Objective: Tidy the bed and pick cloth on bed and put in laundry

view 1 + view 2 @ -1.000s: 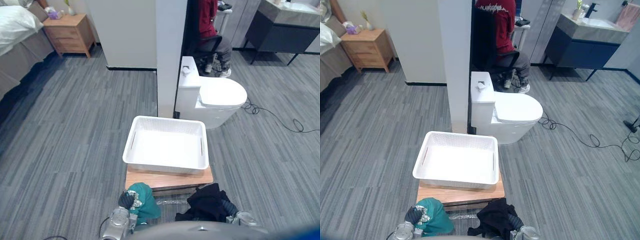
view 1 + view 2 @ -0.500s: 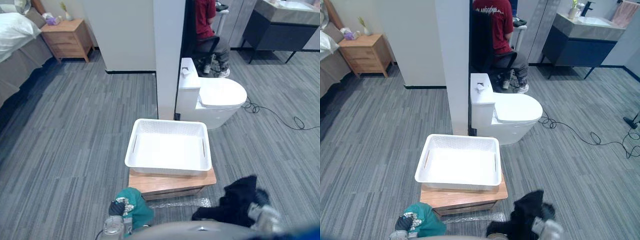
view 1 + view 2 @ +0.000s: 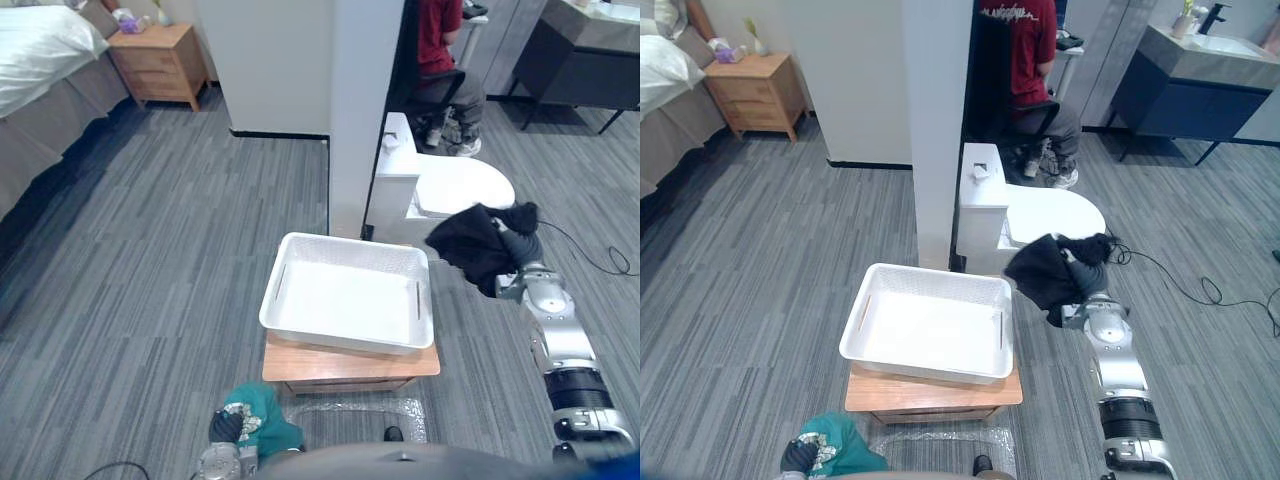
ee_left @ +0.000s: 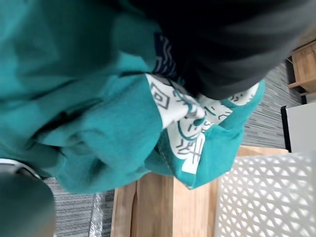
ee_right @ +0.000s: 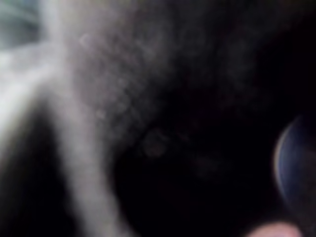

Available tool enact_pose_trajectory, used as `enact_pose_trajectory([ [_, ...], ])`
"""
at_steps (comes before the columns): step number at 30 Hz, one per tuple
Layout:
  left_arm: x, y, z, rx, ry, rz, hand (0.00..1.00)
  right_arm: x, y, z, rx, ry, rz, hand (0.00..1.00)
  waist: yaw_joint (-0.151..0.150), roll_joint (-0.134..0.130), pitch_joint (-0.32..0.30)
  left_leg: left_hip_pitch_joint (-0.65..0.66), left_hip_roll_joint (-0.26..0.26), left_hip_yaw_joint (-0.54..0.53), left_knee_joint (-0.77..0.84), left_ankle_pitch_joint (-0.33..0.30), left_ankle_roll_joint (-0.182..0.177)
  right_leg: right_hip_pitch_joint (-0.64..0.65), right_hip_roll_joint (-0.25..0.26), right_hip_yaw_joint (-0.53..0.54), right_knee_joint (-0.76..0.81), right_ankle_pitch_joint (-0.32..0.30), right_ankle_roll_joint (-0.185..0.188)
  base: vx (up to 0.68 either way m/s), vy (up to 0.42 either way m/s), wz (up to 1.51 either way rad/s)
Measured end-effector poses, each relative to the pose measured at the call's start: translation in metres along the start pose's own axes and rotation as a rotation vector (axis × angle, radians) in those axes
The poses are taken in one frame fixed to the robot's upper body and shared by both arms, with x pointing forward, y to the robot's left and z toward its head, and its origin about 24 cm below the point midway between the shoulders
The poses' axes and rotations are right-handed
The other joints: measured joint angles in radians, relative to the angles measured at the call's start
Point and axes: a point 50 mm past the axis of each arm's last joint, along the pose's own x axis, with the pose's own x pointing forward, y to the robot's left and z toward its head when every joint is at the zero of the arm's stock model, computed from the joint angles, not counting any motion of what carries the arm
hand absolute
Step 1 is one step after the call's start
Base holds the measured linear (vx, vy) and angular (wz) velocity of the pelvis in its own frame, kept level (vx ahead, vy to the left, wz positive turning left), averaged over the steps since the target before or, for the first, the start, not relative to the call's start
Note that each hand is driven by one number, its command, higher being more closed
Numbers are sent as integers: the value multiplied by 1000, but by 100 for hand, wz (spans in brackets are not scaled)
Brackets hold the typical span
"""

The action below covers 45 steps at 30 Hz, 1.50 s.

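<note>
A white laundry basket [image 3: 345,343] sits empty on a low wooden stand [image 3: 350,365]. My right hand [image 3: 521,246] is raised beside the basket's far right corner, shut on a black cloth [image 3: 472,243] that hangs from it just past the rim. The same black cloth [image 5: 197,123] covers the right wrist view. Low by the stand's near left corner, my left hand [image 3: 226,428] is shut on a teal cloth [image 3: 262,418]. In the left wrist view the teal cloth [image 4: 98,123] with a white print hangs next to the basket's wall [image 4: 266,197].
A white toilet [image 3: 455,185] stands right behind the basket, beside a white pillar [image 3: 365,100]. A bed [image 3: 40,60] and a wooden nightstand [image 3: 160,60] are at the far left. A person in red [image 3: 440,40] sits on a chair behind the pillar. A dark vanity [image 3: 590,70] stands far right.
My right arm has swung up and forward with the black cloth, from low by the stand to the basket's far right corner. The camera has shifted a little. The left hand stays low.
</note>
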Motion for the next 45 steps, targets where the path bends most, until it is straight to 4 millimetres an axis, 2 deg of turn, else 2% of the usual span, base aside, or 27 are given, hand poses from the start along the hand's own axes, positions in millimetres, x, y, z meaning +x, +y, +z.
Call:
enact_pose_trajectory([
  [5,0,-2,2,4,6,-25,100,12,43,26,-11,-40,182,100,3,0,0,-2,-1,-17,0,8,3,5,-2,-12,-1,1,1,-38,-11,7],
  [9,1,-1,3,1,6,-23,100,20,62,45,5,-79,238,100,4,-1,1,-14,-1,-35,0,14,3,6,-3,-29,-12,7,1,-20,-14,12],
  [14,1,-1,3,-32,9,-21,100,28,86,73,-10,-132,319,100,25,-3,5,-14,3,-45,0,16,2,23,-1,-43,-31,14,0,14,-15,8],
  [19,2,-1,5,-36,-1,-31,100,29,120,110,-8,-244,431,100,31,-8,10,-15,7,-54,0,17,1,31,0,-58,-31,14,0,4,-16,6],
  [23,4,-6,11,-68,-23,-48,100,26,142,134,9,-308,509,100,56,-12,12,-15,13,-61,0,17,1,38,0,-63,-31,14,0,1,-19,5],
  [27,3,-6,12,-83,-36,-47,100,21,158,144,24,-337,579,100,58,-17,15,-15,15,-71,0,19,-1,45,1,-78,-31,13,0,1,-5,9],
  [33,6,-9,15,-81,-39,-53,100,12,176,144,8,-340,653,100,61,-23,18,-16,15,-74,0,21,-3,46,2,-82,-30,13,-1,0,-1,1],
  [40,6,-11,16,-79,-42,-61,100,19,182,144,2,-298,636,100,59,-24,18,-15,17,-74,0,24,-4,47,3,-84,-30,13,-1,0,0,0],
  [45,6,-12,16,-75,-40,-61,100,24,183,132,-12,-238,620,100,59,-24,17,-16,18,-72,0,25,-5,46,4,-84,-30,13,-1,0,0,0],
])
